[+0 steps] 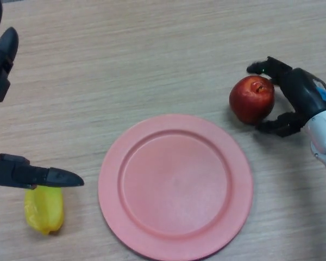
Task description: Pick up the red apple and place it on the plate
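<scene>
The red apple (pixel 252 99) rests on the wooden table to the right of the pink plate (pixel 175 185), just past its upper right rim. My right hand (pixel 296 95) comes in from the right and is curled round the apple, with fingers (pixel 267 68) over its far side and the thumb (pixel 277 126) at its near side. The apple still touches the table. My left hand (pixel 2 65) is at the left edge, open, with its thumb (pixel 38 176) stretched out toward the plate.
A yellow fruit (pixel 44 209) lies on the table at the lower left, partly under my left thumb. The plate holds nothing and sits at the near centre of the table.
</scene>
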Controlling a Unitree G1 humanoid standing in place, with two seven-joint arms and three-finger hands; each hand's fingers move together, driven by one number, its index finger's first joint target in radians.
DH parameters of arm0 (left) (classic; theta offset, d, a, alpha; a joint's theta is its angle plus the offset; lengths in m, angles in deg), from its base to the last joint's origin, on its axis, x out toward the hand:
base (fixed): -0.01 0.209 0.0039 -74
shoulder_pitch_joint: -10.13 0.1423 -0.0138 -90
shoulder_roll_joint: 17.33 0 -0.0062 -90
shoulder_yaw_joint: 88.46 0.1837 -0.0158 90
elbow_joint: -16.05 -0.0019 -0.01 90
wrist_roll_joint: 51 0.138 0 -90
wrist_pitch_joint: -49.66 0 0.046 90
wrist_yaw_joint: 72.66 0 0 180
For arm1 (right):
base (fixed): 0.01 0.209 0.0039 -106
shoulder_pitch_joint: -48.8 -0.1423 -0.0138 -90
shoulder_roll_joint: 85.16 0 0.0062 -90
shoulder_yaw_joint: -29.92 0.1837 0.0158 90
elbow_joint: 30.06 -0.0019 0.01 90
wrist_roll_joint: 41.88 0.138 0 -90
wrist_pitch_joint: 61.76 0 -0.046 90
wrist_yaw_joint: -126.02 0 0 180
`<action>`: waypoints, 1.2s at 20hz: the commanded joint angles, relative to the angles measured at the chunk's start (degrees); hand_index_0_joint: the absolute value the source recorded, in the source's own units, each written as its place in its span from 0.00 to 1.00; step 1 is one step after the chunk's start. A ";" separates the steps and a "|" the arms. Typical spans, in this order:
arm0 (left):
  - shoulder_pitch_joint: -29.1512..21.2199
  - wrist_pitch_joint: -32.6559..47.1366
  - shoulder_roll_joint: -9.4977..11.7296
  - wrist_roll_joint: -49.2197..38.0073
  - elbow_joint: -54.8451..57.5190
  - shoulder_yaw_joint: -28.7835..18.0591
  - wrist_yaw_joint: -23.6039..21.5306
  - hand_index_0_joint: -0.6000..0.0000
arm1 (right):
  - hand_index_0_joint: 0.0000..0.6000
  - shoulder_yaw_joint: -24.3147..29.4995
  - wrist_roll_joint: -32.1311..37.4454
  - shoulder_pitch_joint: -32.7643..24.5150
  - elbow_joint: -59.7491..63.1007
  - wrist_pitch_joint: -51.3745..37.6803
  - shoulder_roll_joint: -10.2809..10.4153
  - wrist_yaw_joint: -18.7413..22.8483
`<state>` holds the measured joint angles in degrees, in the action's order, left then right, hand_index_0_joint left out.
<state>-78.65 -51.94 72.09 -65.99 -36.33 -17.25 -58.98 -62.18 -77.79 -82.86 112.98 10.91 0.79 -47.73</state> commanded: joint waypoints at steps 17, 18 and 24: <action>-3.97 2.54 5.45 -5.20 1.09 -4.59 -0.48 1.00 | 1.00 -11.91 -10.12 23.05 -53.23 8.83 9.13 -7.38; -4.41 2.05 5.86 -5.43 1.09 -4.93 -0.16 1.00 | 0.83 -12.67 -10.07 23.38 -53.52 9.43 9.14 -7.34; -3.92 3.06 5.68 -1.05 1.95 -3.92 4.41 1.00 | 0.00 -14.26 -5.53 23.63 -59.35 10.69 9.16 -9.46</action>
<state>-81.34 -55.28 75.47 -67.19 -37.84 -18.37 -54.97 -79.71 -85.45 -56.10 57.63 26.64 9.77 -60.50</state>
